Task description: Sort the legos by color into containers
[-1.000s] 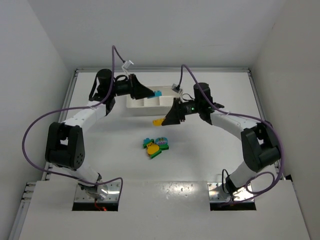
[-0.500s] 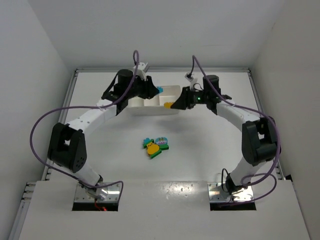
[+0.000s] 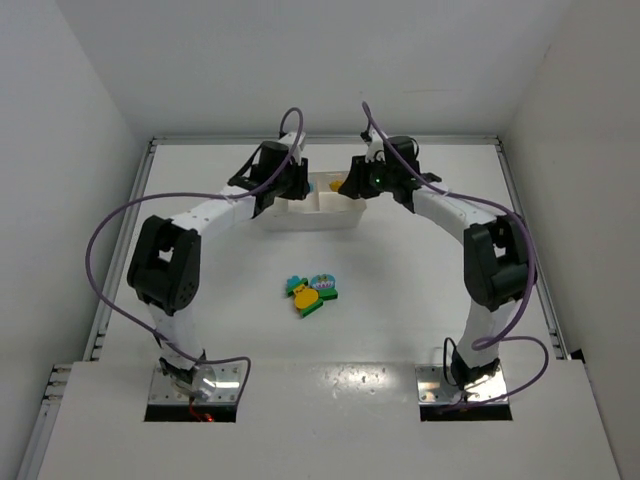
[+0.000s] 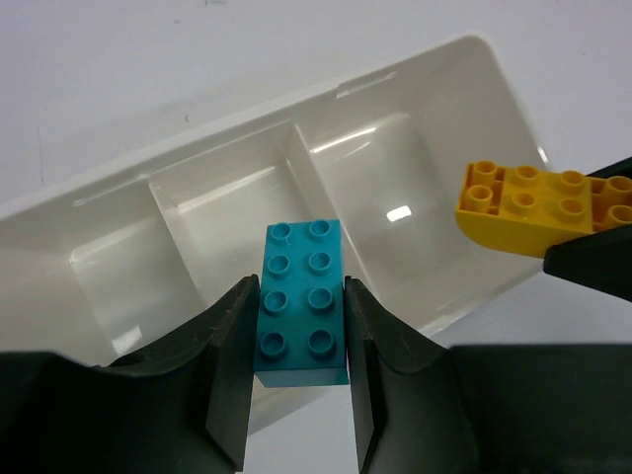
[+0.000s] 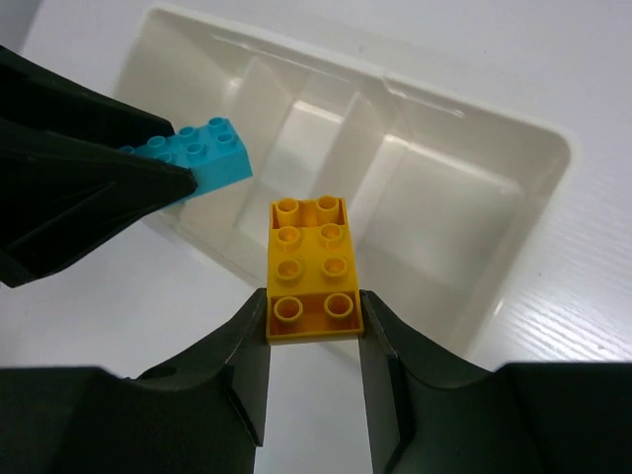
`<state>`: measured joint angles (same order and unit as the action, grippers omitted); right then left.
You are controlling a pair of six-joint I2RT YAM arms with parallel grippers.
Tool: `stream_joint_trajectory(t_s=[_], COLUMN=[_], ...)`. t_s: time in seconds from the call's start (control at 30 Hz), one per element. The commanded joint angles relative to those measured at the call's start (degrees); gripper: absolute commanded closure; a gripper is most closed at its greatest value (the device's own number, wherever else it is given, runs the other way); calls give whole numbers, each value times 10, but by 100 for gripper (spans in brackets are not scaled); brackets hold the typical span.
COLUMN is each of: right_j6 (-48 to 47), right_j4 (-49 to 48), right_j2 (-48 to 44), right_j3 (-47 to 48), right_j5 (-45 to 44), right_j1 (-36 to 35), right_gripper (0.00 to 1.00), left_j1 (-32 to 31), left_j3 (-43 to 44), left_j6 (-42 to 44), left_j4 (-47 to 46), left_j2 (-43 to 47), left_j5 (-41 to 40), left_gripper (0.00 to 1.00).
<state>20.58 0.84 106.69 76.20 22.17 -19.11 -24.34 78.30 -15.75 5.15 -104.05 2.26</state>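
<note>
Over the white table (image 3: 420, 300), at the far tray (image 3: 305, 220), my left gripper (image 4: 300, 331) pinches a blue brick (image 4: 301, 286) and my right gripper (image 5: 314, 308) a yellow brick (image 5: 311, 259), crowded enough that I risk collision or a wrong-compartment drop

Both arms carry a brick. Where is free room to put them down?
All three tray compartments look empty. The table is bare on both sides of the brick pile. Crowded: over the tray, where left claw with blue brick and right claw with yellow brick are close.
</note>
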Motion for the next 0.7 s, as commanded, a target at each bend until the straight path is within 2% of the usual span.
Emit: stream_joint_trajectory(t_s=[0.0, 0.17, 0.23, 0.27, 0.3, 0.33, 0.37, 0.4, 0.47, 0.53, 0.63, 0.67], right_j6=[-15, -10, -10, -10, -10, -15, -15, -15, -15, -15, -1, 4], right_j4=[-8, -35, -35, -35, -35, -35, -30, -30, -36, -43, -79, -93], right_j2=[3, 38, 46, 51, 60, 60, 66, 66, 53, 13, -54, -108], right_j3=[-1, -6, 10, 20, 25, 25, 35, 41, 41, 41, -36, -60], right_j5=[-41, -47, -47, -47, -47, -47, -47, -47, -47, -23, 12, 23], right_j1=[0, 0, 0, 0, 0, 0, 0, 0, 0, 0, 0, 0], right_gripper=[100, 100, 98, 91, 80, 61, 52, 40, 28, 26, 26, 26], left_j1=[1, 1, 1, 1, 1, 1, 1, 1, 1, 9, 17, 33], left_j3=[38, 65, 79, 79, 86, 91, 91, 91, 91, 78, 27, 0], left_j6=[-6, -17, -17, -17, -17, -17, -17, -17, -17, 4, 39, 39], left_j4=[0, 5, 5, 5, 5, 5, 10, 10, 0, -21, -44, -44], left_j2=[-21, -52, -65, -65, -65, -70, -70, -62, -36, 0, 82, 101], left_j5=[-10, -10, -5, -5, -5, -5, -10, -10, 2, 51, 140, 230], left_gripper=[100, 100, 93, 70, 59, 47, 32, 27, 24, 24, 24, 24])
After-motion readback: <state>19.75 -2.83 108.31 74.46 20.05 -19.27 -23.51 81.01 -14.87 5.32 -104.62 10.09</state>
